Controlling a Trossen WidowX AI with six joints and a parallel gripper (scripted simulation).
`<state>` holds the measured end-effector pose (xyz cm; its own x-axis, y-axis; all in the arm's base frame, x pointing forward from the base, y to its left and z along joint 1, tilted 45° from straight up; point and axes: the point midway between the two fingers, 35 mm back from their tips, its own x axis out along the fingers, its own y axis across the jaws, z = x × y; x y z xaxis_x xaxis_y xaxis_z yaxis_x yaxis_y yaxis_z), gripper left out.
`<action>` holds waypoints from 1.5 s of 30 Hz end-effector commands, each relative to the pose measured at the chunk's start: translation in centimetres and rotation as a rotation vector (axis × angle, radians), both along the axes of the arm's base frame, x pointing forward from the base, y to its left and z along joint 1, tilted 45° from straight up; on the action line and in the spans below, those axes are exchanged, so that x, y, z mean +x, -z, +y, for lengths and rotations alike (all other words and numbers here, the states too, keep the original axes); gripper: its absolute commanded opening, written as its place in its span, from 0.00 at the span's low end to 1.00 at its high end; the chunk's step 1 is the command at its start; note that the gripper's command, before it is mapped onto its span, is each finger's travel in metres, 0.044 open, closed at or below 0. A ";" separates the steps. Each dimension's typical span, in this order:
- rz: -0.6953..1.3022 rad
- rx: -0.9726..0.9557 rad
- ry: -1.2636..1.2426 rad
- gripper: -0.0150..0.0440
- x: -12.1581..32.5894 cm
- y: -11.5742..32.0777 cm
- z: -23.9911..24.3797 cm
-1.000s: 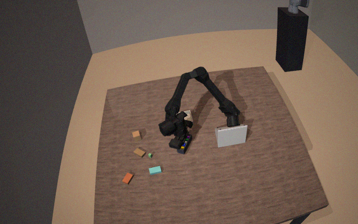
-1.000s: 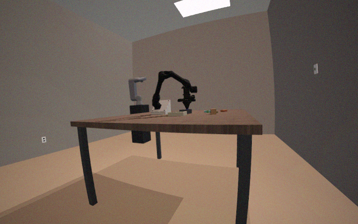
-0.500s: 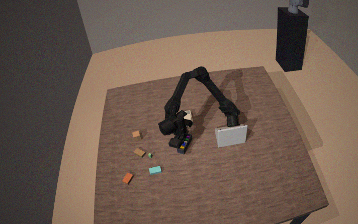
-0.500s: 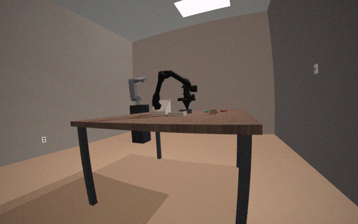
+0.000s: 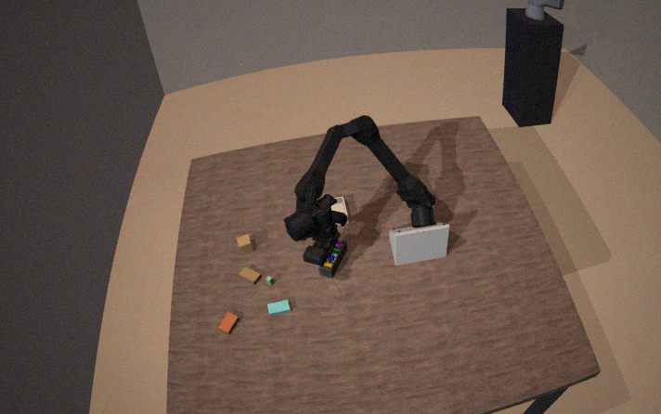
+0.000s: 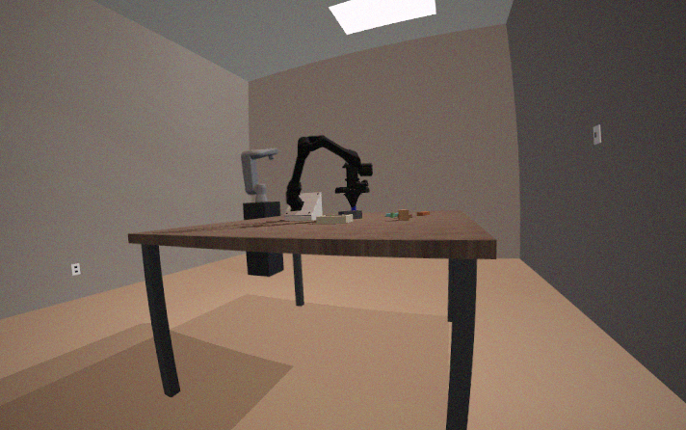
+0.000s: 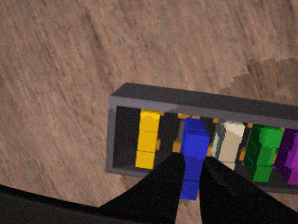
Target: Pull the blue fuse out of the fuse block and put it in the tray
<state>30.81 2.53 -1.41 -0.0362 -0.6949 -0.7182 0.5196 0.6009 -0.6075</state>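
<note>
Now the gripper [image 7: 192, 175] is clamped nearly closed on the blue fuse [image 7: 194, 149], above the fuse block [image 7: 200, 103] near the bench's middle, toward its left edge.

blue fuse [image 7: 194, 147]: upright, pinched by hand [image 7: 190, 185] | over dark fuse block [image 7: 200, 102] | tray [image 5: 341, 205]: beyond block

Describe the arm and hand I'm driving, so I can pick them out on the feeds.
The arm is matte black all over, built of chunky rounded links, with no visible cables or markings. It rises from a pale grey slab base. The hand ends in two plain black fingers that taper like wedges.
</note>
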 end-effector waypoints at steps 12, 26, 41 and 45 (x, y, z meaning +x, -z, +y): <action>-0.002 0.003 0.003 0.25 0.0 -0.6 0.6; -0.002 0.002 0.003 0.25 0.0 -1.1 1.0; -0.001 0.003 0.002 0.25 0.1 -2.6 2.6; -0.001 0.004 0.002 0.25 0.1 -2.8 2.6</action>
